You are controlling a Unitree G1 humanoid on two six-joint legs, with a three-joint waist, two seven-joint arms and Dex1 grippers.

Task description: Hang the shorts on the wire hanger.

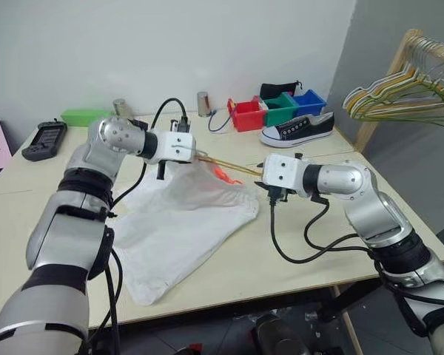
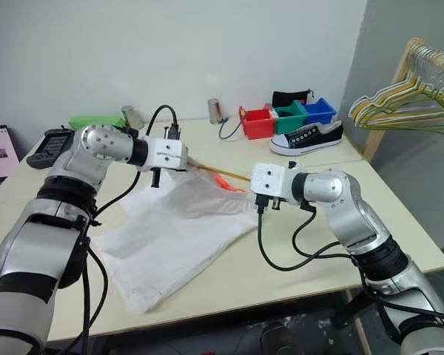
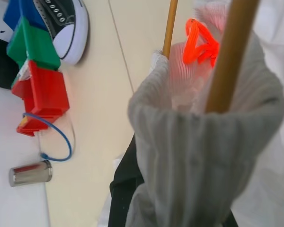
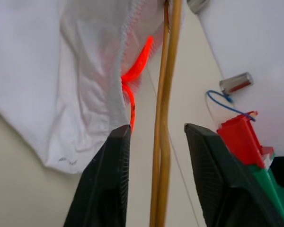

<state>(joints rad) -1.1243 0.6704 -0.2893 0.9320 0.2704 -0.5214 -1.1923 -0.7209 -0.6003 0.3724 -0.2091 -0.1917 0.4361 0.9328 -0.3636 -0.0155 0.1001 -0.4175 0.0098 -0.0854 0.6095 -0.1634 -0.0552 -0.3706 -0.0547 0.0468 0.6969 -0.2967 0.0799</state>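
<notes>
white, loose cloth shorts [image 1: 181,222] lie spread on the pale wooden table [image 1: 296,259], one corner reaching toward the near edge, the waistband raised toward the middle of the table. an orange drawstring [image 1: 223,174] shows at the waistband. the left gripper [image 1: 195,151], its two black fingers pressed together, pinches the ribbed waistband of the shorts and holds it up off the table; in the left wrist view the cloth bunches over the fingers. the thin yellowish-gold wire hanger [image 4: 163,118] runs out of the waistband opening toward the right gripper [image 4: 156,179], slanting above the table. the right gripper's black fingers [image 4: 104,184] stand apart, one on each side of the wire without touching it. further back, near the far right corner, a black and white canvas sneaker [image 1: 297,128] lies just in front of a row of red, green and blue plastic bins [image 1: 276,109]. a small metal can [image 1: 203,103] stands near the far edge, a blue cable loop [image 3: 57,142] between it and the red bin. a green tray [image 1: 85,116] and a dark handheld device [image 1: 44,140] sit toward the far left corner. off the right edge, pale yellow-green hangers [image 1: 403,100] hang bunched on a wooden rack [image 1: 399,55].
</notes>
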